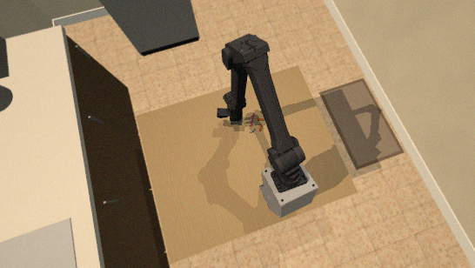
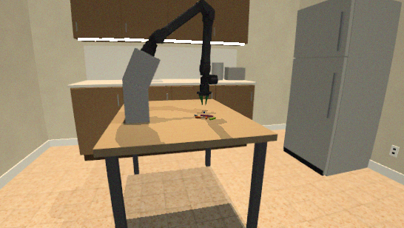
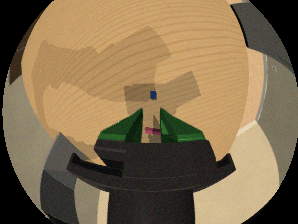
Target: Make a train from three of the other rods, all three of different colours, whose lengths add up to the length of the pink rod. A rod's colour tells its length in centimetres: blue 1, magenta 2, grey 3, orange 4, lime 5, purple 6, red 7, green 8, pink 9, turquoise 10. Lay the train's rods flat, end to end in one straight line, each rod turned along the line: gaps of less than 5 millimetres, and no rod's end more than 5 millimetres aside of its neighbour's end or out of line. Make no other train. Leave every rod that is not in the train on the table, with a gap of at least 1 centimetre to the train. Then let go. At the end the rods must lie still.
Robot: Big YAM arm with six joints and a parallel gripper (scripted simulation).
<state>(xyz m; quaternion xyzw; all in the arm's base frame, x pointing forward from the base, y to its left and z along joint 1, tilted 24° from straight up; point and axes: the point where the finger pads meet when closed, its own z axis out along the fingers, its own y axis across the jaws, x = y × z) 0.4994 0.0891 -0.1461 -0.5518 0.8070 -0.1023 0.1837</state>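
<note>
- While the arm (image 1: 270,97) (image 2: 206,44) arched high from its grey base (image 1: 283,209) (image 2: 137,100), the gripper (image 1: 236,122) (image 2: 203,104) (image 3: 151,112) hung point-down above the bench (image 1: 174,174) (image 2: 185,143) (image 3: 210,60).
- Its green fingers (image 2: 201,99) stood a little apart, with nothing gripped between them.
- The blue rod (image 2: 203,112) (image 3: 153,95) lay on the bench, beyond the fingertips in the wrist view and separate from the clustered rods.
- A pinkish rod (image 1: 252,119) lay in that cluster; whether it was the pink or the magenta one could not be told.
- One orange rod (image 1: 261,119) lay beside it, pointing across its line, and a second orange rod (image 1: 260,128) lay near the first at another angle.
- A small greyish rod (image 1: 252,130) lay near the pinkish rod's end.
- A lime-coloured rod (image 2: 212,118) lay at the cluster's edge nearest the viewer in the exterior view.
- Contacts within the cluster were too small to tell.
</note>
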